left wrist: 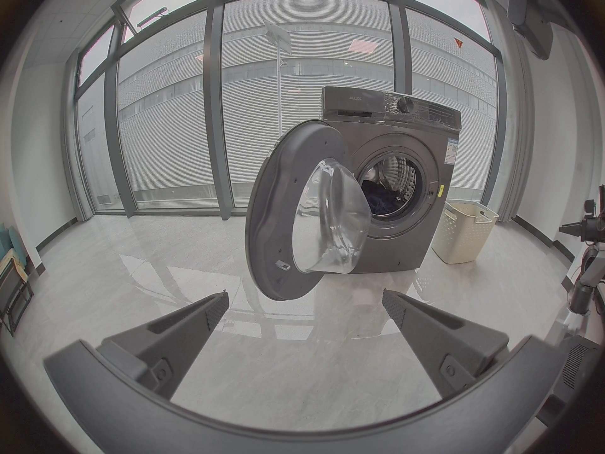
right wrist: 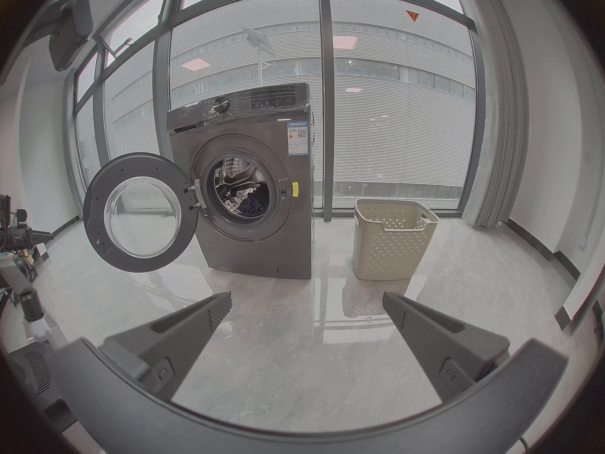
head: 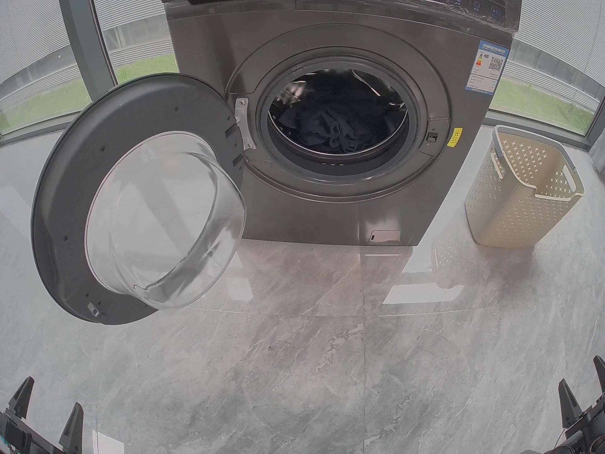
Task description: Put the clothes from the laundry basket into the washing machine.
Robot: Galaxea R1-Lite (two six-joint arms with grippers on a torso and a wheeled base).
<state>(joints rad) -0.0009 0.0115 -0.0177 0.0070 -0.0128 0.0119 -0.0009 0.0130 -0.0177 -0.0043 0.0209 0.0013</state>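
Clothes (head: 337,118): dark cloth heaped inside the drum of the washer (head: 302,215), behind the round port, nothing hanging over the port's lip; basket (head: 523,190) upright on the floor (head: 315,360) just beside the washer, on the robot's right of it; no cloth shows above its rim, and its bottom is hidden.

Door (head: 69,178): swung wide from its hinge on the robot's left of the port, its clear bowl facing out, in front of the washer.

Left hand (head: 50,393) and right hand (head: 580,373): both well short of the washer, low over the floor, fingers spread, nothing between them.

Step, as judged: loading looks finished or nearly so; the next move calls for a look into the basket and, if cloth remains there, a reach by the right hand over its rim and then to the port.

Room: broad bare floor in front of the washer; the door's rim and bowl jut into the left arm's path; the basket's far side stands near the window frame beside the washer, so approach it from the front.
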